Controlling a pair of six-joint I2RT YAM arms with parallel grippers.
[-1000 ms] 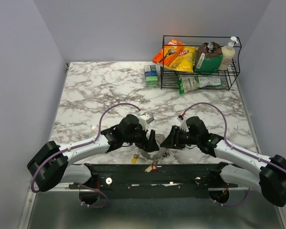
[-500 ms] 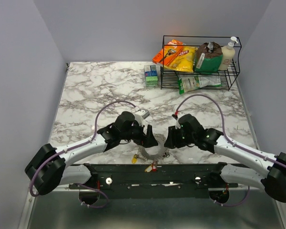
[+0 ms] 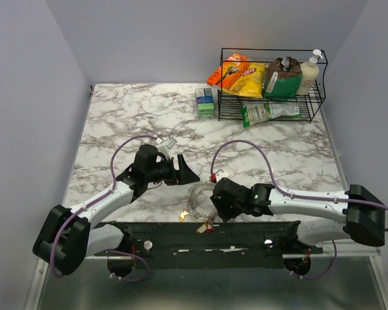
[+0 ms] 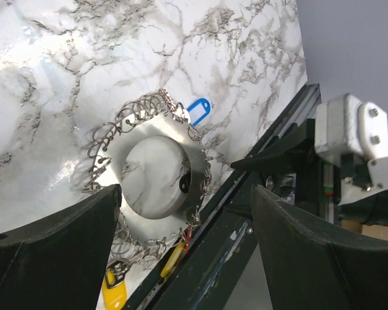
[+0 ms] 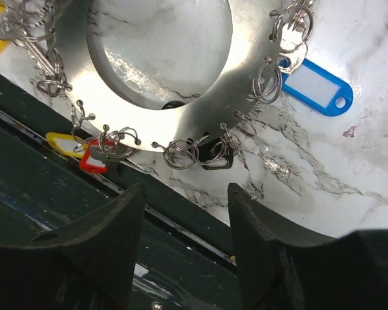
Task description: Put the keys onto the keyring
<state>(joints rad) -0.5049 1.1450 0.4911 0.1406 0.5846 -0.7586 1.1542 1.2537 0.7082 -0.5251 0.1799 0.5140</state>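
I'm seeing plain pale lavender walls (image 3: 32, 97) boxing in a white-and-grey marble tabletop (image 3: 116, 123), evenly lit, black wire rack (image 3: 271, 50) in the far right corner.

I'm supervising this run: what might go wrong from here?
The flat silver metal keyring disc lies at the table's near edge, its yellow plastic tag and red tag reaching the black rail; a nudge might push it off. The small wire loops around it bunch together, so the open right end effector may snag several.
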